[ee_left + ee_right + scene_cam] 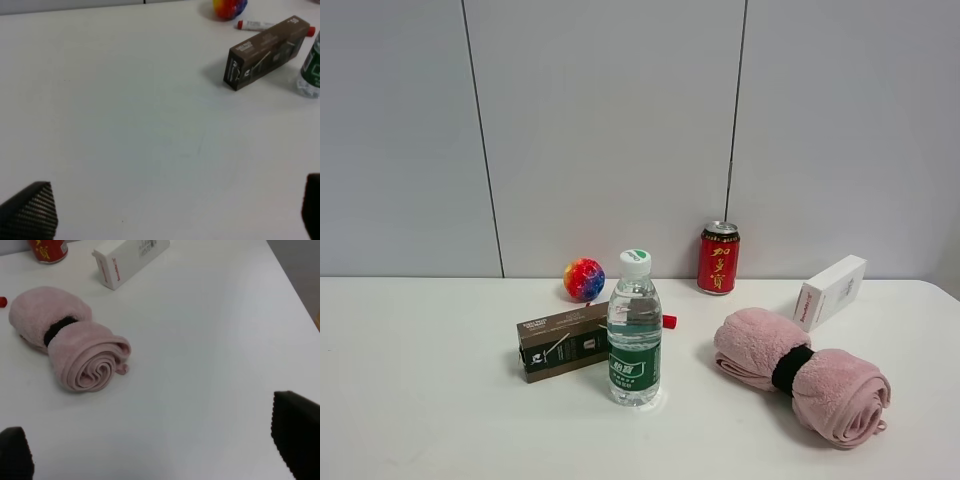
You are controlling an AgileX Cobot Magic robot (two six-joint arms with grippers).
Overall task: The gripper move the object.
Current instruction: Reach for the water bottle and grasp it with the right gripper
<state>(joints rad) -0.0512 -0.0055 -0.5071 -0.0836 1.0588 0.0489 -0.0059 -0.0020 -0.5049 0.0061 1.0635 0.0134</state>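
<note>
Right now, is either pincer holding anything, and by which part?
Nothing is held. The left pincer and right pincer are both open and empty; the water bottle stands untouched.

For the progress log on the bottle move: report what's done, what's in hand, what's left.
Done: nothing visible; the water bottle stands upright in front of the brown box, untouched. In hand: nothing; the left gripper and right gripper are both open and empty above the table. Left: reach the bottle, grip it, move it.
</note>
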